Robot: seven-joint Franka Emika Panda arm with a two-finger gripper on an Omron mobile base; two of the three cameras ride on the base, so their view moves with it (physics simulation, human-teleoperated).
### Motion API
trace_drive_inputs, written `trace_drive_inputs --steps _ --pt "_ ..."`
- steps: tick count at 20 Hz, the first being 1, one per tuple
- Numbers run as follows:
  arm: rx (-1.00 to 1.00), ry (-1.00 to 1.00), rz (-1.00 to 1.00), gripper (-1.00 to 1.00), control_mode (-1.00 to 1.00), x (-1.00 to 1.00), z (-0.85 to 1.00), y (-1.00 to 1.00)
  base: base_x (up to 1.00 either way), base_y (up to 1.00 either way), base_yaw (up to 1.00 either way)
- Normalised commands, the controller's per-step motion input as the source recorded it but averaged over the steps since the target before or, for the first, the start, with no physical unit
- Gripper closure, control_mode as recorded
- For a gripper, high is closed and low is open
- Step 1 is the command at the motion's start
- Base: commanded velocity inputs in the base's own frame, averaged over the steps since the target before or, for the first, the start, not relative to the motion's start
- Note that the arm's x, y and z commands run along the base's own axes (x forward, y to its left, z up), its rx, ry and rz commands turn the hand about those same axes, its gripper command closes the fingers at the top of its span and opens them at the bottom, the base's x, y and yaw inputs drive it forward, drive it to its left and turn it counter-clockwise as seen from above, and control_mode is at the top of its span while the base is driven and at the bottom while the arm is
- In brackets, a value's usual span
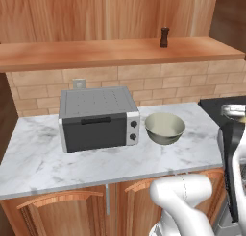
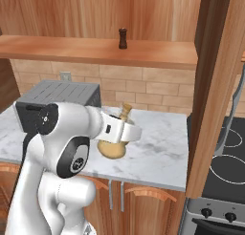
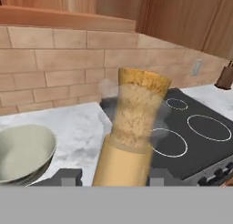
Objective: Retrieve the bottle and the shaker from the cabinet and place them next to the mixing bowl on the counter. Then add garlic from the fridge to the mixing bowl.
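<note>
Gripper (image 3: 109, 177) holding tan bottle (image 3: 132, 132) above marble counter (image 3: 82, 123), mixing bowl (image 3: 22, 152) just beside, toaster oven (image 1: 98, 117) near bowl, shaker (image 1: 164, 37) on shelf (image 1: 96, 52)

Kitchen: marble counter (image 1: 38, 163), toaster oven (image 1: 98, 117), stove (image 3: 200, 132), brick backsplash (image 1: 192, 81), wood cabinets (image 1: 62, 211).

Three cameras, one kitchen corner.
Left base view looks forward and down from behind the arm, onto the marble worktop (image 1: 38, 158) with the toaster oven (image 1: 98, 117) and mixing bowl (image 1: 165, 127). Right base view faces the same worktop from the other side, the arm close in front. Both share the wooden shelf (image 2: 95, 50) and brick wall. Hand view sits low and close, looking across the bowl toward the stove (image 3: 195, 132).
</note>
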Motion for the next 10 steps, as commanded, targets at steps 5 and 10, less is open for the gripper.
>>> trace_drive_inputs --steps 5,10 --pt "0.00 -0.03 0.43 1.00 -1.00 0.33 -0.31 -0.03 0.00 0.00 0.00" --pt "0.00 -0.08 0.43 1.00 -1.00 0.29 -0.24 -0.04 0.00 0.00 0.00"
